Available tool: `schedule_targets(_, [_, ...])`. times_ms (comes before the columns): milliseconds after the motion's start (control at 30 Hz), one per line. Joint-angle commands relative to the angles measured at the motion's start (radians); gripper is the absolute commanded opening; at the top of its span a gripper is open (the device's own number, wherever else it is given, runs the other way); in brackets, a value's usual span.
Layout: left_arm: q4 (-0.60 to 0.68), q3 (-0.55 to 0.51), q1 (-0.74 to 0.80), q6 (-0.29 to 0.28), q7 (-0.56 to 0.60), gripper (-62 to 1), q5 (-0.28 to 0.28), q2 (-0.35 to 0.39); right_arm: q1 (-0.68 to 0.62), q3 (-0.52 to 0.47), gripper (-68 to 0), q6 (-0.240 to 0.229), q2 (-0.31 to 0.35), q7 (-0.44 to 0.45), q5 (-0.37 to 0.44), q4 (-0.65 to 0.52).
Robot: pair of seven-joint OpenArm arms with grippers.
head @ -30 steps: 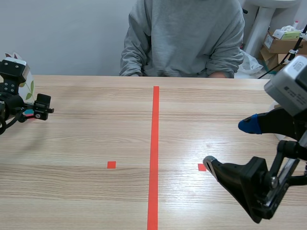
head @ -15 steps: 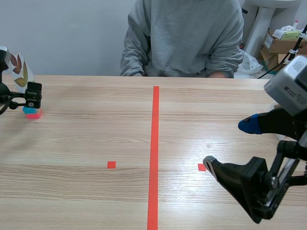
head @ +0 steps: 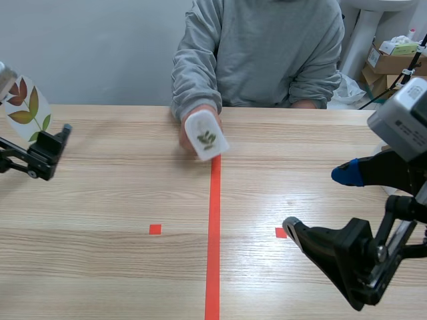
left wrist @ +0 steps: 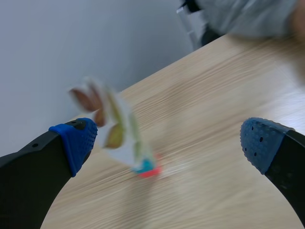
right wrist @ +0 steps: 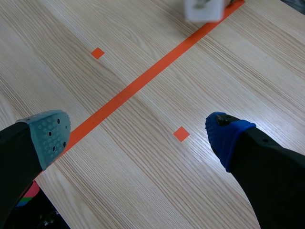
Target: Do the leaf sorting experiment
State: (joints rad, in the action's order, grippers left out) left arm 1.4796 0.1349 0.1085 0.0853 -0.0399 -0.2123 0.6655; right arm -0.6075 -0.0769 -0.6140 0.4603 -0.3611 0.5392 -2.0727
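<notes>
Nearest me, the right arm [head: 360, 260] hangs well above the counter [head: 120, 200]. The right jaws are wide apart and hold nothing, with a small red square mark [right wrist: 181, 134] under the gap. Farther out, the left arm [head: 33, 157] is raised well above the wood. The left jaws are also spread, and a standing leaf card [left wrist: 114, 129] on a blue-and-red foot is just ahead, close by one pad. Well beyond the right jaws, a person's hand [head: 186, 132] holds a second leaf card [head: 207, 139] tilted over the orange line.

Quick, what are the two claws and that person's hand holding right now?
Left gripper: open, empty.
Right gripper: open, empty.
Person's hand: holding a white leaf card.
</notes>
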Motion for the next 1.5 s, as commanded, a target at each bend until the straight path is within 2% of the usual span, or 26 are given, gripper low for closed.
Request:
schedule_targets(0, [0.077,-0.041,0.063,-0.006,0.008,1.4,-0.010,-0.003,0.012,-0.003,-9.7,0.003,0.011,0.008,0.007,0.001])
schedule_targets(67, [0.203,-0.058,0.171,-0.027,0.008,1.4,-0.010,-0.003,0.012,-0.003,-9.7,0.003,0.011,0.008,0.007,0.001])
schedule_targets(167, [0.342,-0.063,0.313,-0.029,0.007,1.4,-0.009,-0.003,0.012,-0.003,-9.7,0.003,0.011,0.008,0.007,0.001])
schedule_targets(300, [0.459,-0.063,0.466,-0.035,0.013,1.4,-0.004,-0.015,0.012,-0.003,-9.7,0.003,0.011,0.008,0.007,0.001])
schedule_targets(400, [0.510,-0.063,0.545,-0.089,0.023,1.4,0.015,-0.026,0.012,-0.003,-9.7,0.003,0.011,0.009,0.007,0.001])
schedule_targets(567, [0.547,-0.063,0.616,-0.134,0.023,1.4,0.014,-0.036,0.012,-0.003,-9.7,0.003,0.011,0.008,0.003,0.001])
schedule_targets(833, [0.573,-0.077,0.695,-0.134,0.019,1.4,0.012,-0.036,0.009,-0.002,-9.7,0.003,0.011,-0.034,-0.047,0.005])
schedule_targets(1233, [0.574,-0.092,0.711,-0.145,-0.009,1.4,-0.080,-0.036,0.009,-0.002,-9.7,-0.005,0.011,-0.044,-0.064,0.005])
schedule_targets(1467, [0.574,-0.092,0.708,-0.145,-0.003,1.4,-0.084,-0.037,0.009,-0.002,-9.7,-0.004,0.011,-0.040,-0.064,0.005])
